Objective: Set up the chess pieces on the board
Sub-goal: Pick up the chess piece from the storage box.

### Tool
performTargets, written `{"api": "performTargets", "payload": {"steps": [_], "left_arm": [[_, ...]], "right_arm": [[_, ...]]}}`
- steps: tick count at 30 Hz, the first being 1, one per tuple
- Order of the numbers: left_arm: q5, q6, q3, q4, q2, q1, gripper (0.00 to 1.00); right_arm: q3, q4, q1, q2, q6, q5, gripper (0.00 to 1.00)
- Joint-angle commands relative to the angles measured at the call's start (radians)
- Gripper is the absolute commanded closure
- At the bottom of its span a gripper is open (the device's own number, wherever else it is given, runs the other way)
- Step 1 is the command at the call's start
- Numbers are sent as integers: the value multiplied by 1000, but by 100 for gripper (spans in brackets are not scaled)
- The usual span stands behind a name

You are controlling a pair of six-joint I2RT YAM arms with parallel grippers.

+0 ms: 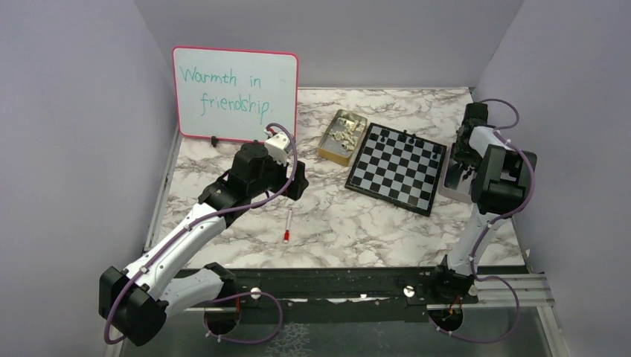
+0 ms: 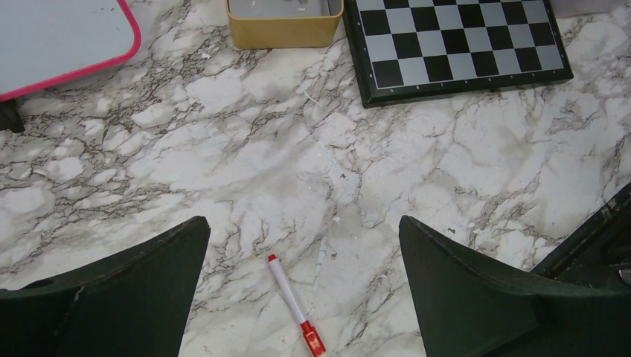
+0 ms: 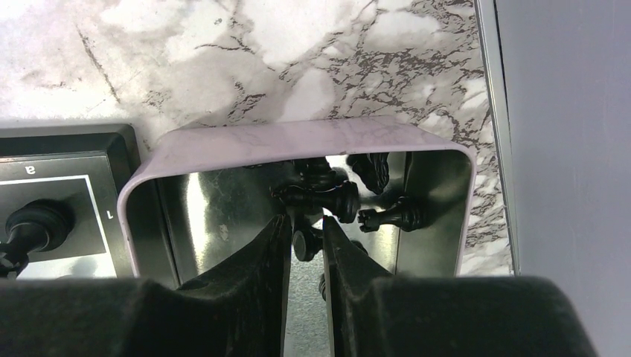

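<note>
right hand (image 3: 305, 223): nearly pinched around a black piece (image 3: 301, 242) down in the lilac tin (image 3: 283, 141), can't tell if it's actually gripped
risk: it's glossy and lying in a jumble, so it might slip or drag a neighbour up
board (image 1: 398, 167): just left of the tin, mostly bare
left hand (image 2: 303, 223): wide open, empty

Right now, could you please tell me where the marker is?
Top view: the marker lies on the table, left of the board, beside the left arm.
</note>
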Motion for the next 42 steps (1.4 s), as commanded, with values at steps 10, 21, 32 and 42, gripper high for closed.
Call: {"api": "performTargets", "payload": {"steps": [10,21,32,42], "left_arm": [[-18,8,-5,10,-18,-1,2],[-16,7,-5,10,-21,-3,2],[-13,6,-7,12,-21,-3,2],[-15,6,-7,12,-26,-3,2]], "right_arm": [[47,-83,-4,24,46,-46,70],[23,-107,-4,17,58,9,76],[4,-115,-4,8,59,45,79],[4,-114,-3,-17,55,25,96]]}}
